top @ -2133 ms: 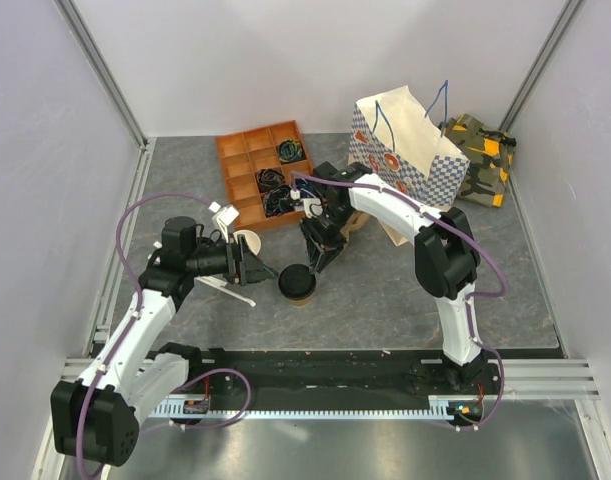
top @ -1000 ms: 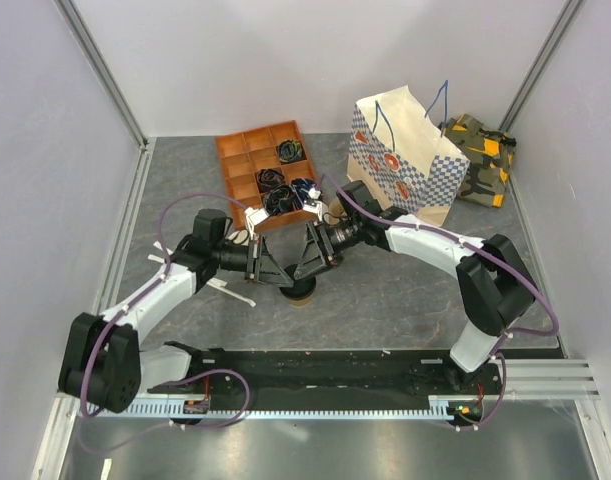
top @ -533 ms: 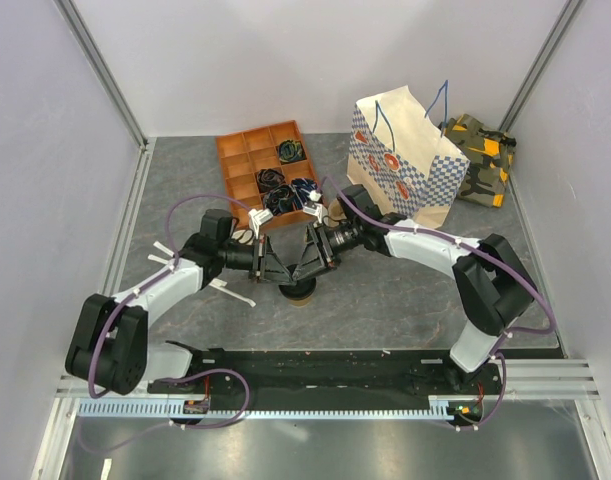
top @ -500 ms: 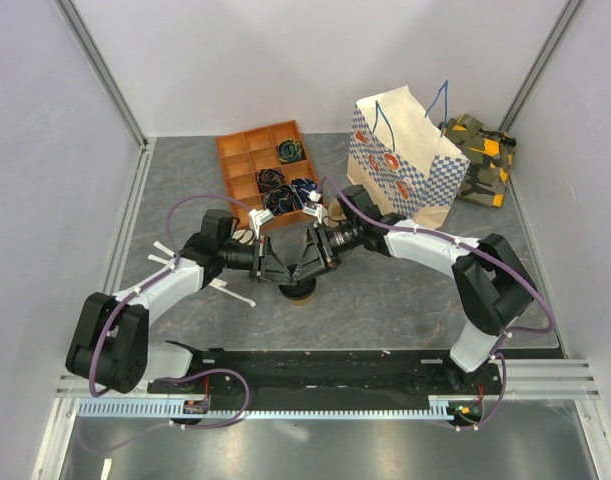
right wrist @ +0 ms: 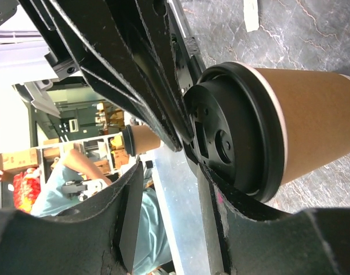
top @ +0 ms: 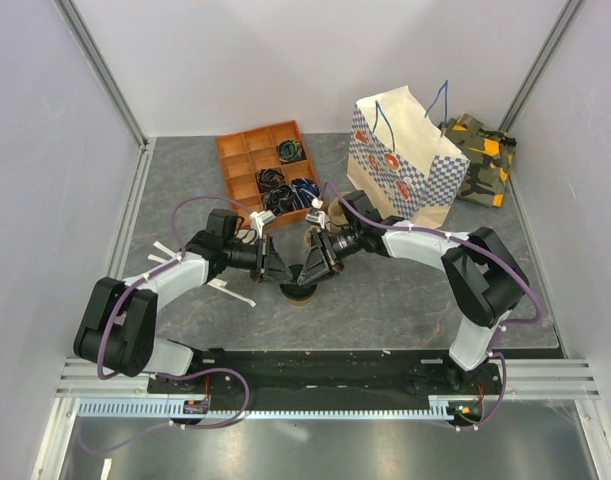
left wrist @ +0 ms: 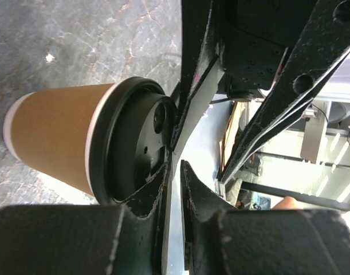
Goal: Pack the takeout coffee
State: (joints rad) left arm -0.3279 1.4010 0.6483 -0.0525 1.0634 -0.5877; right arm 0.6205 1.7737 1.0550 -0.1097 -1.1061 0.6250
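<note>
Grey stone-patterned table (top: 385, 300) between white walls. Both arms reach low and almost level toward the middle, their wrists facing each other, with the tips meeting over the takeout coffee (top: 300, 292). The brown cup stands upright on the table with its black lid on. The left pincer (top: 287, 275) has its fingers nearly together with nothing between them, one tip against the lid's rim. The right pincer (top: 308, 275) has its fingers apart, one against the lid's edge, and the cup is not between them. Behind them, an orange divided tray (top: 235, 162) holds dark coils (top: 273, 180) in its right-hand compartments. A checked paper bag (top: 410, 150) with blue handles stands open beside a camouflage pouch (top: 480, 160).
</note>
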